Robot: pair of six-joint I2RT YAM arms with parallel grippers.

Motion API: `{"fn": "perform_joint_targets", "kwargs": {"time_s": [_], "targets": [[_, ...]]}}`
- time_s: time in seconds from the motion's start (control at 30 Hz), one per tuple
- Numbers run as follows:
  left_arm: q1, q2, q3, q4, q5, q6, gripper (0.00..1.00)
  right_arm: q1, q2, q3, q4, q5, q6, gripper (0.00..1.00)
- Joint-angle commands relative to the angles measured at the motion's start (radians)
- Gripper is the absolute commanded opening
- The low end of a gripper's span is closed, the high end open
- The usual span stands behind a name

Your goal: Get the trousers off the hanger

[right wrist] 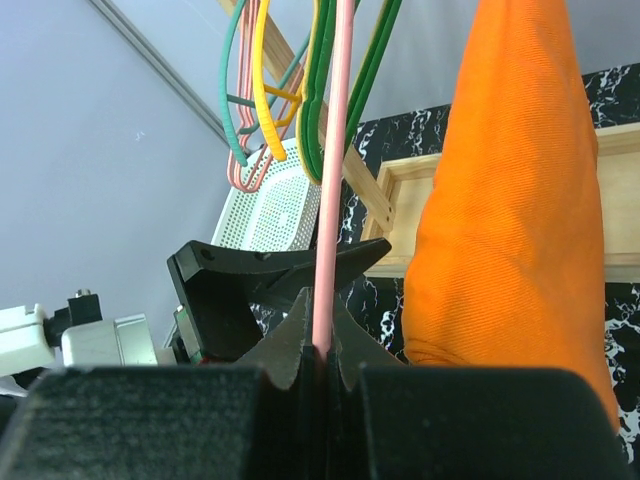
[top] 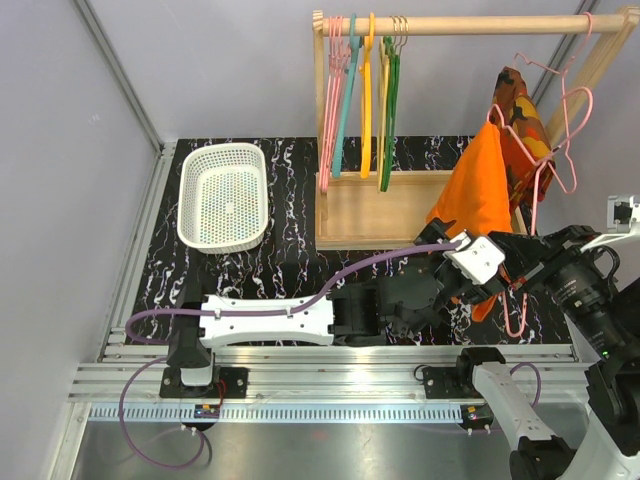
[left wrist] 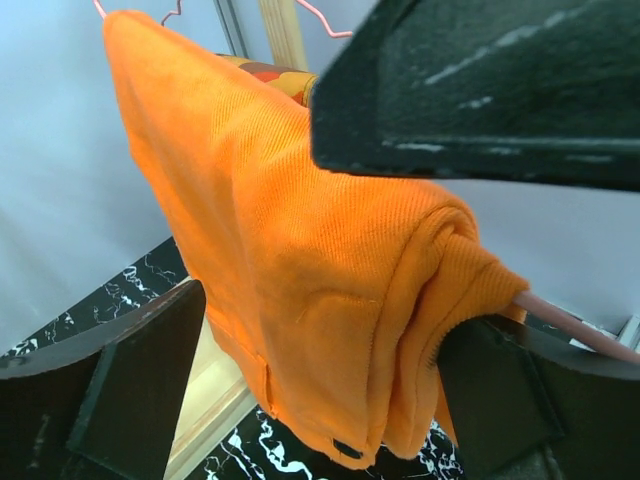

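The bright orange trousers (top: 472, 195) hang folded over the bar of the thin pink wire hanger (right wrist: 328, 200) in front of the wooden rack. In the left wrist view the cloth (left wrist: 300, 250) droops over the pink bar (left wrist: 570, 322). My left gripper (left wrist: 320, 400) is open; its fingers (left wrist: 130, 390) stand wide on either side of the trousers' lower fold. In the top view it (top: 490, 283) sits just below the cloth. My right gripper (right wrist: 325, 350) is shut on the hanger's wire, close beside the trousers (right wrist: 515, 220).
A camouflage garment (top: 515, 105) and more pink wire hangers (top: 565, 140) hang at the rack's right end. Coloured hangers (top: 365, 100) hang from the rail (top: 450, 25). The rack's wooden base (top: 375, 210) and a white basket (top: 190, 205) lie on the marbled mat.
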Motion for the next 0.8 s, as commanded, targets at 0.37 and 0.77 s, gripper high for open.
{"fn": "perform_joint_targets", "kwargs": {"time_s": [0.37, 0.77], "targets": [[0.009, -0.056, -0.002, 0.163, 0.0, 0.043, 0.21, -0.002, -0.024, 0.009, 0.227, 0.007, -0.053, 0.0], [0.009, -0.178, -0.101, 0.123, -0.027, 0.054, 0.32, -0.002, -0.015, -0.123, 0.191, 0.144, -0.149, 0.0]]}}
